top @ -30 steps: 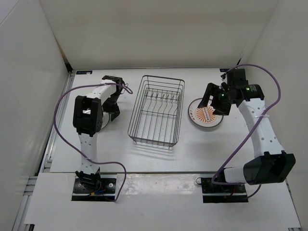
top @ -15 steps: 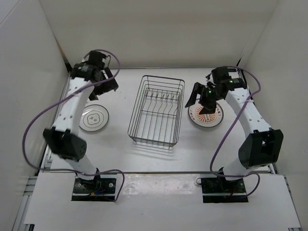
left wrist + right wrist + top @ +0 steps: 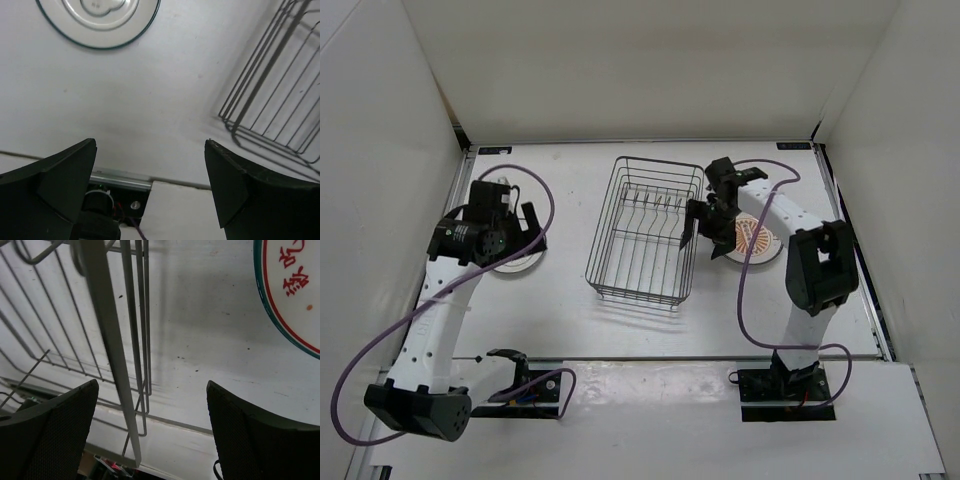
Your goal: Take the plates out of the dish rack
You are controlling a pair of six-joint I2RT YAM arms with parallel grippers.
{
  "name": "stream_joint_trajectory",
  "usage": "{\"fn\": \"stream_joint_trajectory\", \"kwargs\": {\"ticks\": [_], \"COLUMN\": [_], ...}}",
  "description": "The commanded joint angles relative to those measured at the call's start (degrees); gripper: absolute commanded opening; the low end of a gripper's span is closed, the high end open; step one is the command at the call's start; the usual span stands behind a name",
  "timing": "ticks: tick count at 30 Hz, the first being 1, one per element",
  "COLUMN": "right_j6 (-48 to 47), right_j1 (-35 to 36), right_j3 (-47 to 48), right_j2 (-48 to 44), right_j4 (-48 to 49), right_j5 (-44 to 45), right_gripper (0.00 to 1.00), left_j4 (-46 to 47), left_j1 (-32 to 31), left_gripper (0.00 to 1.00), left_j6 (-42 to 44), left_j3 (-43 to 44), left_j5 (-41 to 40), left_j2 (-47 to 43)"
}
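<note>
The rack [image 3: 638, 292] is seen in the middle of the table [image 3: 570, 320]. The left plate [image 3: 525, 258] is laid flat on the table to the left of the rack, well apart from it, and is partly hidden by the left arm. The right plate [image 3: 755, 245] is laid flat just beside the rack's right side and is partly covered by the right arm. The left gripper [image 3: 150, 144] is held above the table near the left plate, its fingers spread wide with nothing grasped. The right gripper [image 3: 152, 385] is held by the rack's right rim, its fingers likewise spread and empty.
</note>
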Motion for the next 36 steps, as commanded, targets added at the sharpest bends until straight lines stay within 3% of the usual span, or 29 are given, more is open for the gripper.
{"fn": "stream_joint_trajectory", "kwargs": {"ticks": [1,6,12,13,22,25,31,34,35,36], "right_j6": [0.39,-1.89,-4.79,-5.75,-9.28,-10.86,-12.79,-12.62,-10.71,-9.90], "right_j1": [2.19,4.65,6.24,6.59,6.68,6.41,6.41,6.24,6.24,6.32], "right_j3": [2.10,6.66,7.72,7.81,5.62,6.49,10.18,18.48,21.06,23.52], "right_j2": [3.05,8.07,9.05,9.22,8.08,7.91,7.20,7.29,7.55,8.16], "right_j4": [1.64,-1.61,-2.58,-2.84,-2.67,-2.40,-2.14,-4.85,-10.00,-11.88], "right_j5": [4.87,8.39,9.81,9.98,11.74,12.18,12.53,14.53,14.99,16.39], "right_gripper": [0.90,0.84,0.58,0.51,0.46,0.46,0.61,0.79,0.85,0.88], "left_j4": [-1.25,-1.17,-0.46,-0.55,-0.72,-0.81,-0.37,-0.20,-0.20,-0.11], "left_j1": [-0.42,-0.94,-1.12,-1.38,-1.56,-1.65,-1.39,-1.65,-1.65,-1.56], "left_gripper": [1.00,1.00,1.00,1.00,1.00,1.00,1.00,1.00,1.00,1.00], "left_j6": [0.32,0.06,-0.82,-0.99,-1.08,-0.73,-0.82,-0.47,-0.03,0.15], "left_j3": [-5.08,-7.98,-9.04,-9.21,-9.30,-8.78,-8.95,-8.95,-8.87,-8.78], "left_j5": [1.02,1.98,3.04,2.96,3.83,4.62,6.20,7.08,7.61,7.79], "left_j2": [-3.64,-4.54,-5.06,-5.24,-5.06,-4.80,-4.10,-3.84,-3.83,-3.83]}}
